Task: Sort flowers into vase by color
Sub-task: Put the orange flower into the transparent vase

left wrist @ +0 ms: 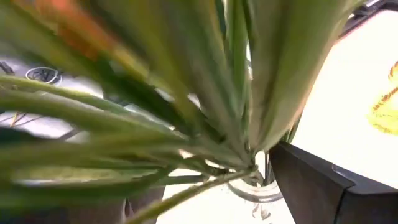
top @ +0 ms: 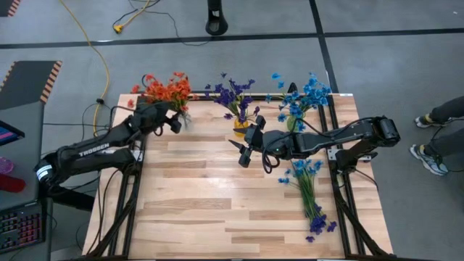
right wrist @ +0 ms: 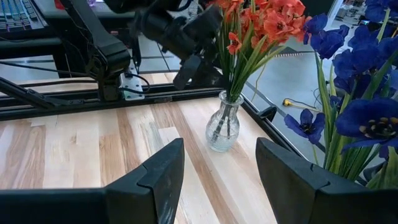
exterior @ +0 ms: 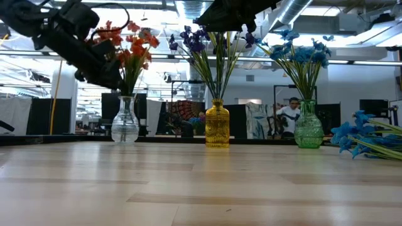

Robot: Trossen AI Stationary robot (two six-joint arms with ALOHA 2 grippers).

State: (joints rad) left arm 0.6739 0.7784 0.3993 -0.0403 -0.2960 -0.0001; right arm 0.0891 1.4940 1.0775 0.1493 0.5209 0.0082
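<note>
Three vases stand along the table's far edge. A clear vase [exterior: 125, 122] at the left holds orange-red flowers [top: 163, 88], a yellow vase [exterior: 217, 124] holds dark purple flowers [top: 232, 93], and a green vase [exterior: 308, 125] holds blue flowers [top: 304, 94]. More blue flowers [top: 308, 192] lie flat on the table at the right. My left gripper [top: 176, 123] hovers open beside the orange flowers' green stems [left wrist: 205, 124], just above the clear vase's mouth [left wrist: 255, 186]. One of its fingers [left wrist: 317, 180] shows; the stems hide the other. My right gripper [right wrist: 221, 180] hangs open and empty in front of the yellow vase.
The near half of the wooden table [top: 210, 210] is bare except for the flowers lying at the right. Dark frame rails run along both table sides. A person [exterior: 291, 113] sits in the room behind, and a person's shoes [top: 429, 158] show past the table's right edge.
</note>
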